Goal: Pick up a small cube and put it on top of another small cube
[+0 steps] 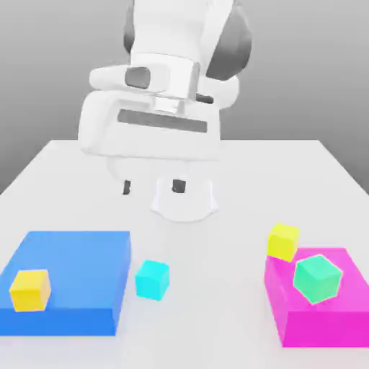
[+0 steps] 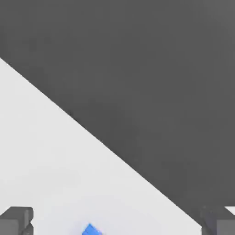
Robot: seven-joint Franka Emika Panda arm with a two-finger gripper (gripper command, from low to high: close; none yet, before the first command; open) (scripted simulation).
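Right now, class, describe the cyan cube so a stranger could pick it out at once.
Start at the big flat blue block on the exterior view's left of the table. The cyan cube sits on the bare table just off that block's right edge. It is the only cyan piece; the other small cubes are yellow or green.

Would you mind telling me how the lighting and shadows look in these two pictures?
Exterior view: soft, even light, no glare; the cyan cube and the blue block cast hardly any shadow on the table. Hand view: flat shading, the pale table meeting a dark backdrop along one crisp diagonal, with the open gripper showing its dark fingertips.
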